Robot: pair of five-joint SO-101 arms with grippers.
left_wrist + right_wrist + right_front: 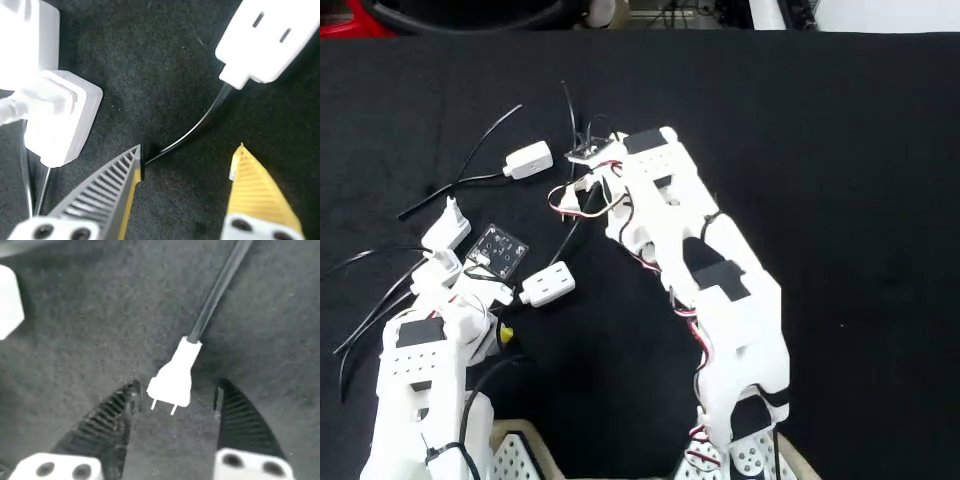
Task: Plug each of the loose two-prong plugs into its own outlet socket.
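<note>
High view, starting at the far left: a white block [445, 230] lies among thin black cords, and a plug is seated in it. Just beside it is the black square circuit board of my left wrist camera, part of the arm rather than a target. My left pincer [190, 150] hangs open over the black cord of a white outlet socket [267, 37], whose two slots are empty. Farther up the counter [840, 200] a second socket [530, 160] lies near the right arm. My right pincer [176, 390] is open too, straddling a loose two-prong plug [172, 380] that lies flat on the cloth with its prongs bare. I judge that one plug is seated and at least this one remains. The tangled cords could snag either arm.
</note>
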